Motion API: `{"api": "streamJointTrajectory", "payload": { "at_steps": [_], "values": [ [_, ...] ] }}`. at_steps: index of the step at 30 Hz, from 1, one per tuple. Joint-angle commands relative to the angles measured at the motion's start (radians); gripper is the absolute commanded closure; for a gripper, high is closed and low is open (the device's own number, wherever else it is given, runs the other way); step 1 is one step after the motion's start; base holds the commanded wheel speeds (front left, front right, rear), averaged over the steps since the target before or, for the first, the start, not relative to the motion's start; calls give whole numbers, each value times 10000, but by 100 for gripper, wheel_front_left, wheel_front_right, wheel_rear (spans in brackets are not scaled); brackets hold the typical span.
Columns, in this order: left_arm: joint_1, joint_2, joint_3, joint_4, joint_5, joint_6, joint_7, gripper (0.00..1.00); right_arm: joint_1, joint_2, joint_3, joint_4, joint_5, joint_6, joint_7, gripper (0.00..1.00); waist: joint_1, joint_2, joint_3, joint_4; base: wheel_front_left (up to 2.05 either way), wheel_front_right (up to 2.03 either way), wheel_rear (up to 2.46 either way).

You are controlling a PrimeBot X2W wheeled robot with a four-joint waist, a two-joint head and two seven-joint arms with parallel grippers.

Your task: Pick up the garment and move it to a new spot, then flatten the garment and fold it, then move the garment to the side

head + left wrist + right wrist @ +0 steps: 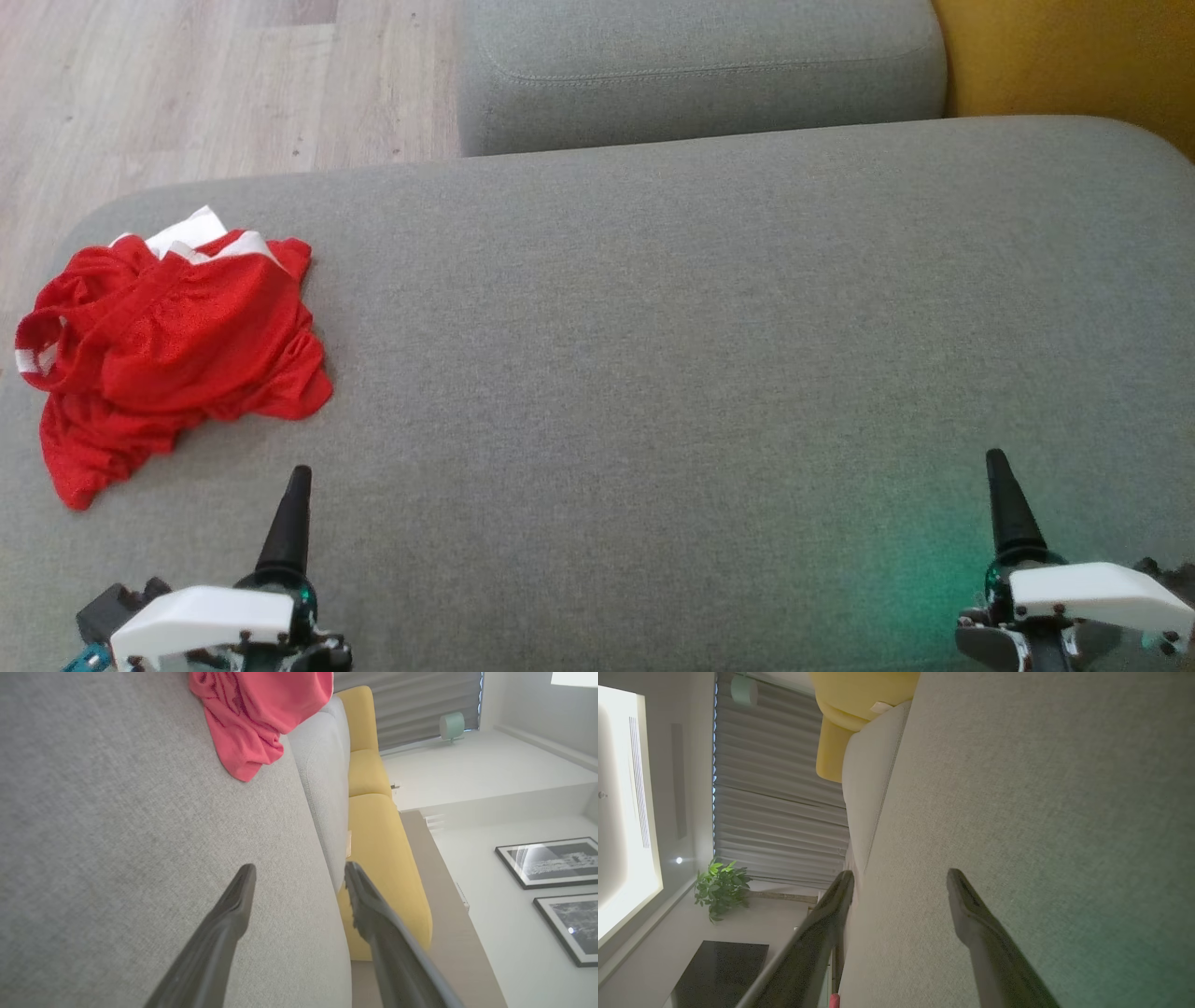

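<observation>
1. Garment (173,345): red, crumpled, lay at left end of sofa (653,327).
2. Left gripper (300,870): fingers wide apart, held nothing, over sofa near garment.
3. Right gripper (901,876): fingers wide apart, held nothing, over right end of sofa.

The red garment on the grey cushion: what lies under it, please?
The crumpled red garment lies on the grey cushion. Its folds cover the fabric beneath, so anything hidden under them cannot be seen.

Crumpled garment (259,716) beyond spread pincer (299,877)
</observation>
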Motion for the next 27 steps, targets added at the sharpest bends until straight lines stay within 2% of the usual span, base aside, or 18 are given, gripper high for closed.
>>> {"api": "streamJointTrajectory", "payload": {
  "at_steps": [1, 27],
  "values": [
    [-492, 89, -62, -463, 488, 28, -165, 0, -493, -28, 164, -443, -504, -2, -155, 0, 0, 0, -16, 9, 0, 0, 0],
    [-407, 158, -740, -1142, 3790, 295, -896, 0, -505, -79, 1156, -830, -3627, -3, -892, 0, 0, 0, -334, 43, 0, 0, 0]
  ]
}}
